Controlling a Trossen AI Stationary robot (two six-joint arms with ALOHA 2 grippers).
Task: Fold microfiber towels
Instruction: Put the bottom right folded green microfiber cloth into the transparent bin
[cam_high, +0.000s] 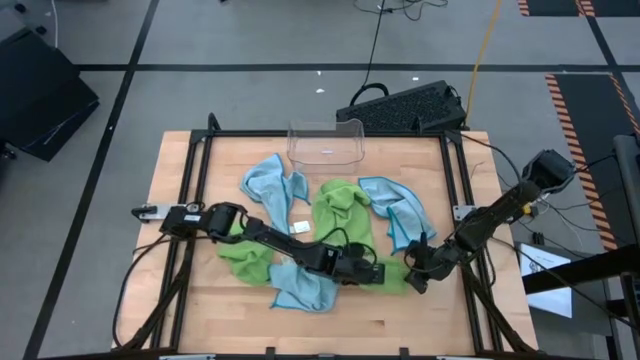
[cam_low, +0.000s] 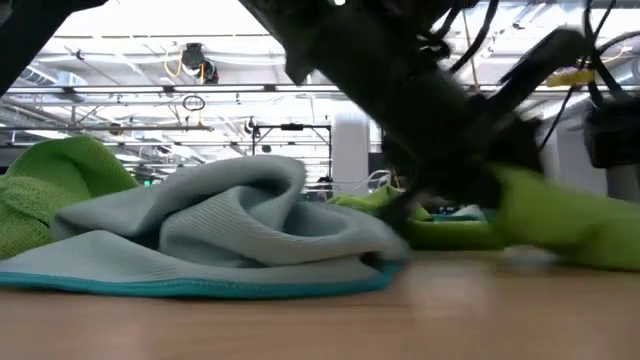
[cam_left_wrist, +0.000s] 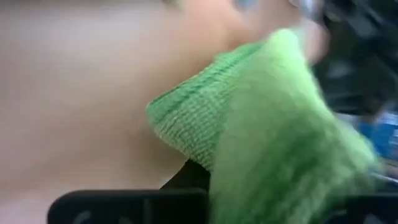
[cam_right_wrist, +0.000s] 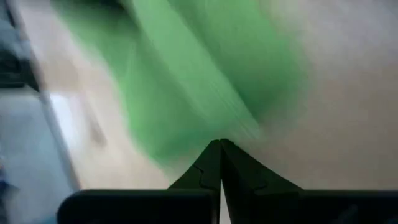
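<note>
Left gripper (cam_high: 378, 272) clamped on green towel (cam_high: 345, 215)

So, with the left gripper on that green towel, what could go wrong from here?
1. Only the left gripper holds the green towel, so it may bunch up instead of spreading flat.
2. A blue towel lies near it under the left arm and could be dragged along.
3. The other towels lie spread over the middle and back of the table, leaving bare wood for folding mainly at the front.
</note>
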